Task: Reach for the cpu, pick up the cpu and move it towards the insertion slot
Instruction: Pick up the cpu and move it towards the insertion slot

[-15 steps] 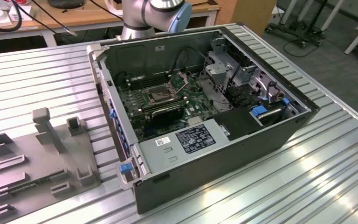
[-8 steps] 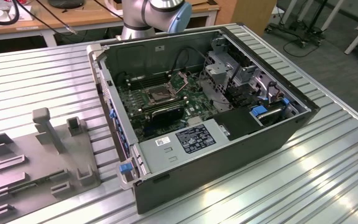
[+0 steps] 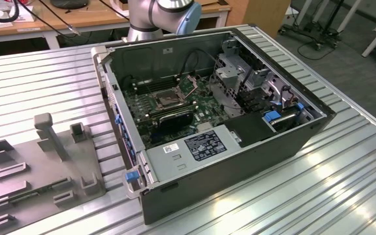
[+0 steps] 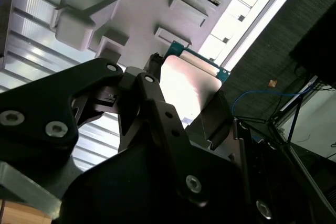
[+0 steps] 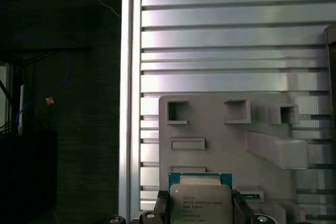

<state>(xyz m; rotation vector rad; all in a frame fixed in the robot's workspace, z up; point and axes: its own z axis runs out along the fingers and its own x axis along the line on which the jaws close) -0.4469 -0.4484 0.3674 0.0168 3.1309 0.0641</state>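
Here, gripper (image 5: 200, 208) (image 4: 184, 97): black metal two-finger tool, clamped on the cpu from two opposite sides in both wrist views.
Fingers (image 5: 161, 203): dark, pressed against the chip's edges.
Cpu (image 5: 200, 200) (image 4: 191, 80): small flat square chip, silvery-white metal top, thin green-tan rim; held off the tray, which lies beyond it.
Tray (image 5: 220, 140) (image 4: 136, 3) (image 3: 37, 171): grey plastic, raised blocks and rectangular pockets, on the ribbed metal table (image 5: 220, 51) (image 3: 344, 161) near its edge.
Insertion slot (image 3: 167, 100): square socket, shiny metal frame, dark centre, on the green circuit board (image 3: 204, 105).
Computer case (image 3: 240, 161): black, open-sided, just beside the tray on the exterior view's right.
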